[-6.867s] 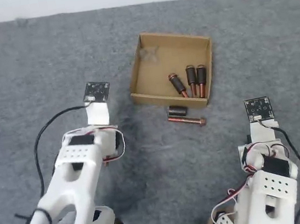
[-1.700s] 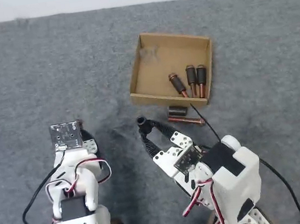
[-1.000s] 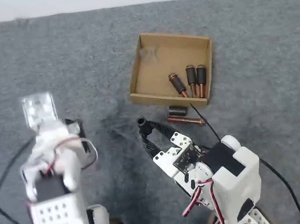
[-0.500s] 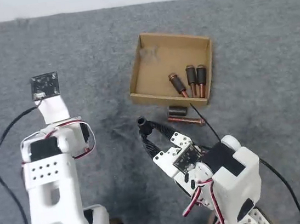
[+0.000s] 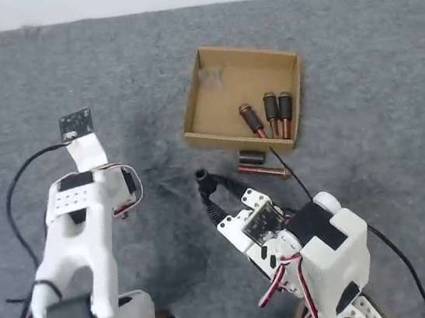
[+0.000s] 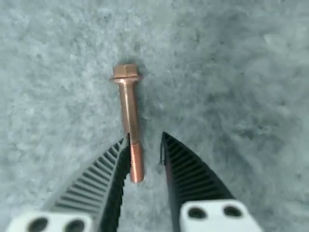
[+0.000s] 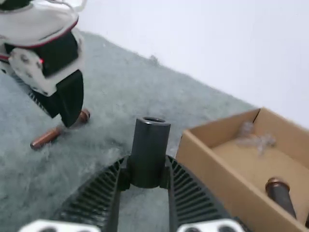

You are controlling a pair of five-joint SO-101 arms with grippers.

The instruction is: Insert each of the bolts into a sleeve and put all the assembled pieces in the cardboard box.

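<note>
In the left wrist view a copper bolt [image 6: 128,113] lies on the grey carpet. My left gripper [image 6: 145,137] is open just above it, its threaded end lying between the fingers beside one of them. My right gripper [image 7: 146,165] is shut on a black sleeve [image 7: 148,145], held upright, and sits in front of the cardboard box [image 5: 209,101] in the high view. Three assembled pieces [image 5: 271,114] lie in the box. Another sleeve [image 5: 251,157] and another bolt [image 5: 263,171] lie just outside its near wall. The left arm [image 5: 89,203] hides its bolt in the high view.
The right wrist view shows the left arm's gripper [image 7: 67,96] over its bolt [image 7: 57,131], a short way from the held sleeve, with the box corner [image 7: 193,145] close beside. Grey carpet [image 5: 378,106] lies open right of the box, and a white wall [image 7: 203,43] stands behind.
The left arm has moved a little outward to the side, rising slightly over its bolt. The right arm has moved across and up with the sleeve in its gripper.
</note>
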